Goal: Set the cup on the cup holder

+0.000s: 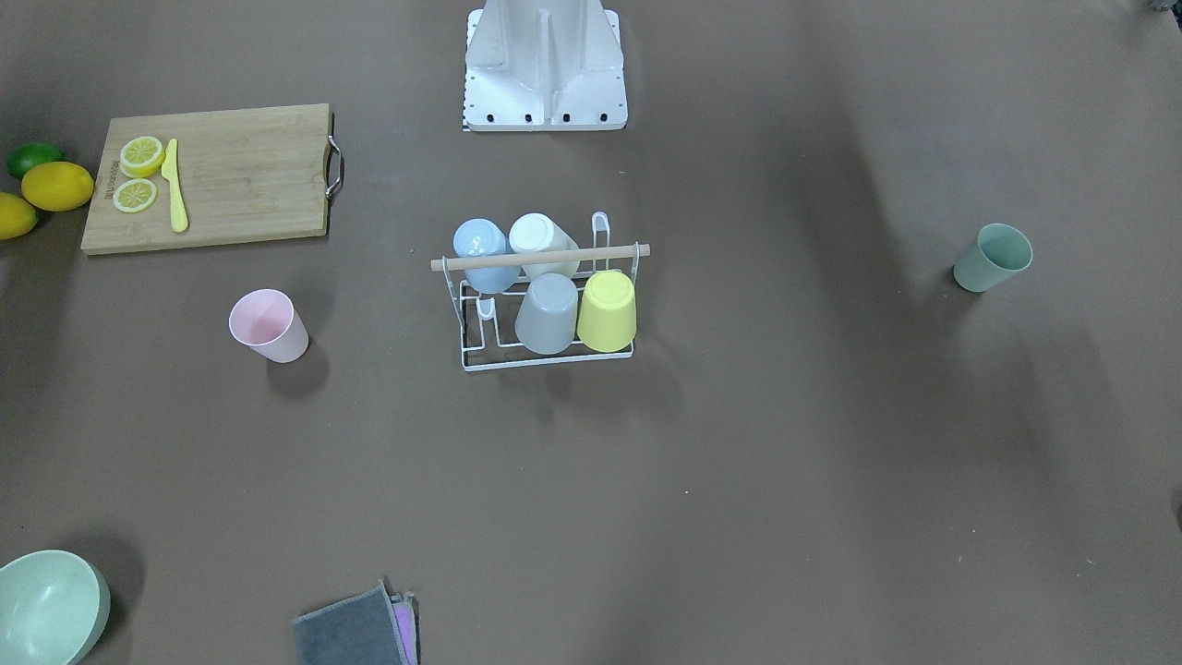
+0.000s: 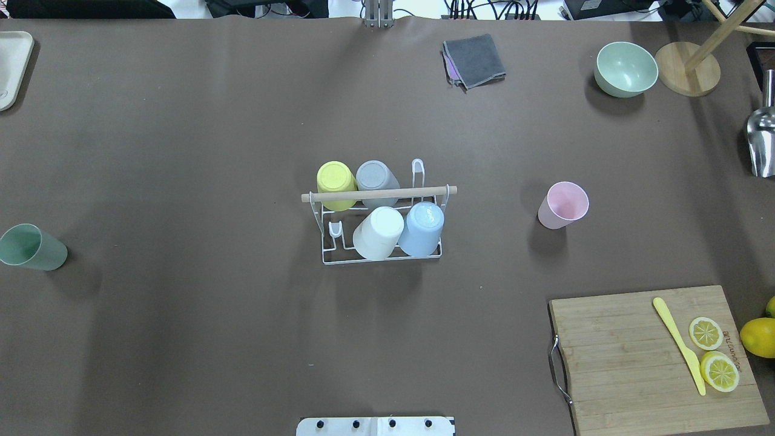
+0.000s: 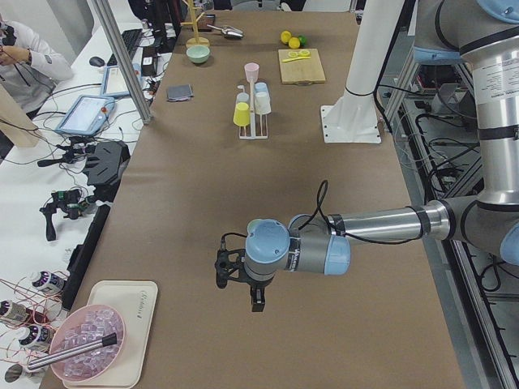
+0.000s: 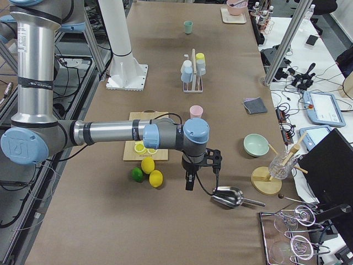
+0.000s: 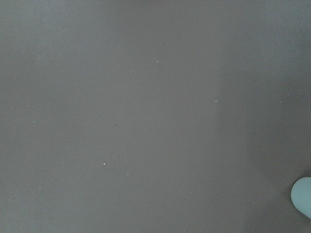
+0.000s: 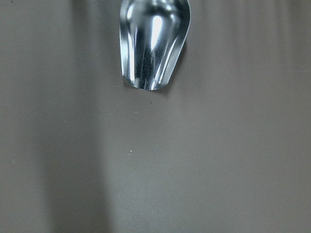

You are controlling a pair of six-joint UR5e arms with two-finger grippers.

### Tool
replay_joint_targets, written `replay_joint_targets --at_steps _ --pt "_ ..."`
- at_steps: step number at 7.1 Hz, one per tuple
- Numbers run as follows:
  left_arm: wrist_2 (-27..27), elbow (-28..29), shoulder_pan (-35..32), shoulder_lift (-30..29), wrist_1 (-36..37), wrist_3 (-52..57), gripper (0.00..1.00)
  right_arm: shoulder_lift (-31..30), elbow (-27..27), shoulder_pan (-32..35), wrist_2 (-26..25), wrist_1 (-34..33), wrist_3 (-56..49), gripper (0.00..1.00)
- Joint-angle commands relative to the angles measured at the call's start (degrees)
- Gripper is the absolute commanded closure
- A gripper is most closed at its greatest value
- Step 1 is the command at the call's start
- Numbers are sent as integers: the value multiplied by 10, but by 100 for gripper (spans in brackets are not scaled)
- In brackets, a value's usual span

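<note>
Cup holder, a white wire rack, stands at the centre of the brown table in the overhead view. Its long axis follows its wooden rod handle, running level from 9 o'clock to 3 o'clock. Its prongs point straight up in two rows along that line.

Four cups sit mouth-down on prongs. A yellow cup and a grey cup are in the far row. A white cup and a blue cup are in the near row. One prong at the far row's 3 o'clock end and one at the near row's 9 o'clock end carry nothing.

A pink cup stands upright, mouth up, at 3 o'clock from the rack, well apart from it. A green cup stands mouth up at 9 o'clock, far out by the table's end.

At 2 o'clock sits a mint-green bowl. At 4 o'clock a bamboo cutting board carries two lemon slices and a yellow knife.

The left gripper hangs above the bare table beyond the green cup. The right gripper hangs just beside a metal scoop. Both appear only in side views, and both are open wide.
</note>
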Motion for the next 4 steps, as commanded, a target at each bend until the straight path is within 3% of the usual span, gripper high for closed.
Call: replay_joint_targets --at_steps 1,4 --pt "-2 -1 -1 3 0 6 2 0 -2 13 3 -1 0 0" --pt "-3 0 -1 3 0 6 2 -2 1 13 4 -1 0 0"
